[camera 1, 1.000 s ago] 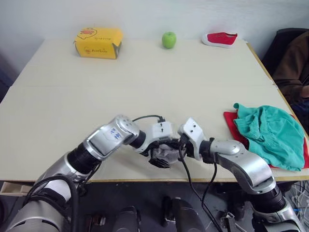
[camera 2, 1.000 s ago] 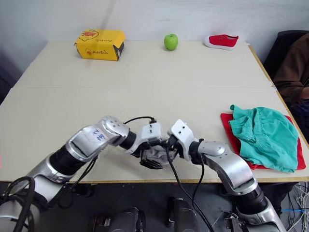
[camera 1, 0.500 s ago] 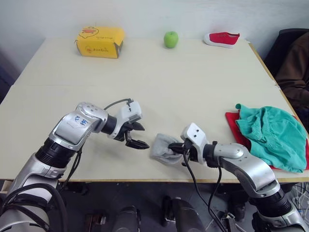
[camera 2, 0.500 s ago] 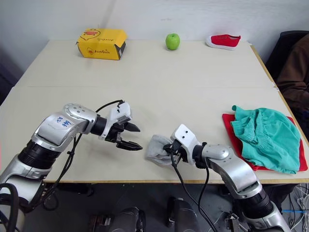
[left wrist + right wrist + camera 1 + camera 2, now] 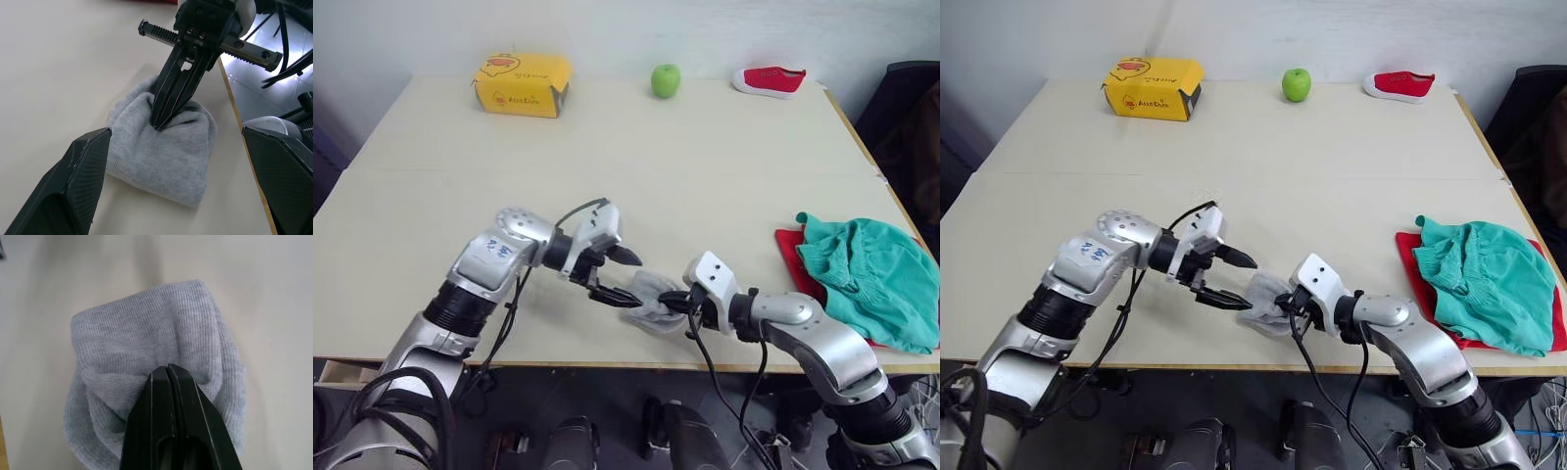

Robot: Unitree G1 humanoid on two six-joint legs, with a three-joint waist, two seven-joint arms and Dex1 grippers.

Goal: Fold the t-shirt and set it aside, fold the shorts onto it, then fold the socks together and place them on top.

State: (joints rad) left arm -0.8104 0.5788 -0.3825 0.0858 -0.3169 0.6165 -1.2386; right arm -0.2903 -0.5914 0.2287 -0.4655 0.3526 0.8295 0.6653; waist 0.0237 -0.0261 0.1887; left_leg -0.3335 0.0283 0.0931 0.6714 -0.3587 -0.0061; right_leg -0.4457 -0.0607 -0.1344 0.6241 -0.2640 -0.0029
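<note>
Since half a second ago your left gripper (image 5: pixel 623 277) has swung back in toward the socks (image 5: pixel 651 299); its fingers are spread wide, one above the bundle's near edge, one at table level just beside it. The socks lie bunched near the front edge of the table (image 5: pixel 636 166). Your right gripper (image 5: pixel 168 369) is clamped on them, fingers pressed together with a fold of grey knit pinched at the tips. Well out past the right gripper, by the table's right edge, you see the shorts (image 5: pixel 873 277) heaped on the t-shirt (image 5: pixel 789 252). Along the far edge sit a yellow box (image 5: pixel 522 84), a green apple (image 5: pixel 666 80) and a red shoe (image 5: pixel 769 79).
</note>
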